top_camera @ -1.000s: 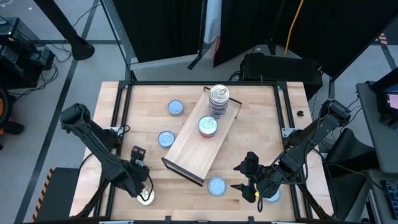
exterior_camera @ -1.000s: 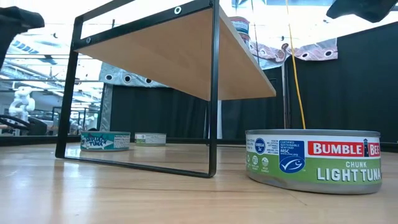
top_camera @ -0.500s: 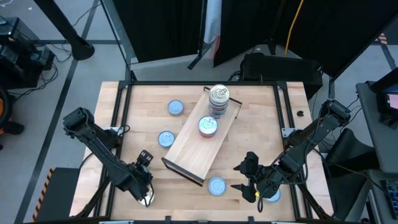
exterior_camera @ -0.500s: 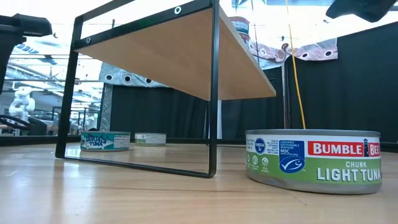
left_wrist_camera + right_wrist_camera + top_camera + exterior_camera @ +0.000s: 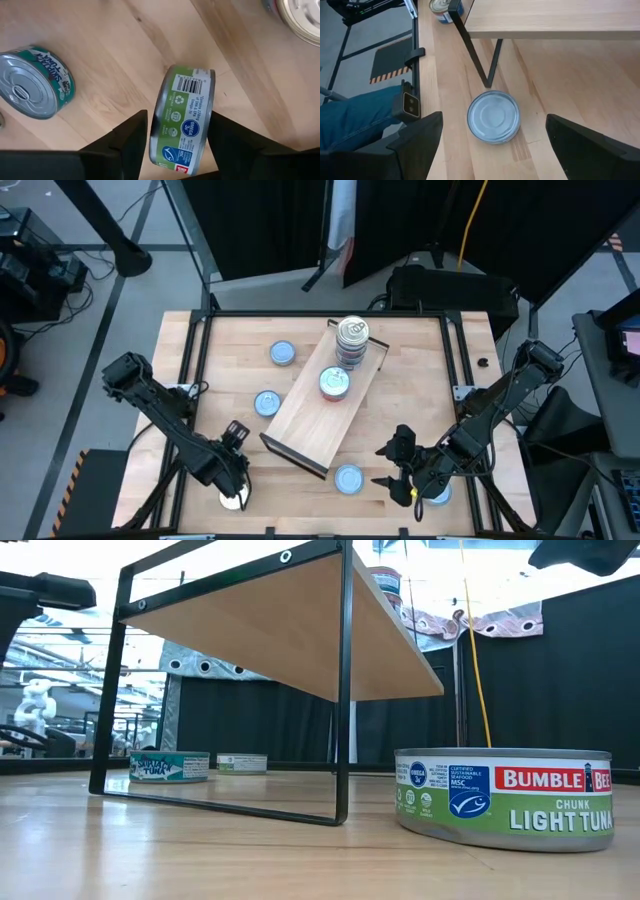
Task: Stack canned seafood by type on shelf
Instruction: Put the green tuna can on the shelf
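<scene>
The shelf (image 5: pixel 322 408) is a light-wood board on black legs (image 5: pixel 343 690), lying aslant mid-table. On its far end stands a stack of silver-topped tins (image 5: pixel 352 340), with a single tin (image 5: pixel 335 383) beside it. My left gripper (image 5: pixel 233 485) is near the table's near-left corner, shut on a green-labelled tin (image 5: pixel 184 117). My right gripper (image 5: pixel 493 119) hovers open near the near-right edge, its fingers wide, a blue-topped tin (image 5: pixel 493 116) lying flat on the table (image 5: pixel 348 478) ahead of them. My left gripper pinches the green-labelled tin between its two fingers (image 5: pixel 134 134), one on each flat face, so the tin stands on edge with its label wall (image 5: pixel 187 100) facing the camera. The fingers slant down from the far left. Whether the tin's lower edge touches the table, I cannot tell.
Loose tins lie flat on the table: two blue-topped ones (image 5: pixel 283 353) (image 5: pixel 267 402) left of the shelf, one (image 5: pixel 437 493) under my right arm, and a teal silver-topped one (image 5: pixel 32 82) near my left gripper. A person's leg in jeans (image 5: pixel 355 120) shows past the table's edge.
My left arm has shifted a little toward the table's right and its wrist has turned, closing on the tin near the near edge.
</scene>
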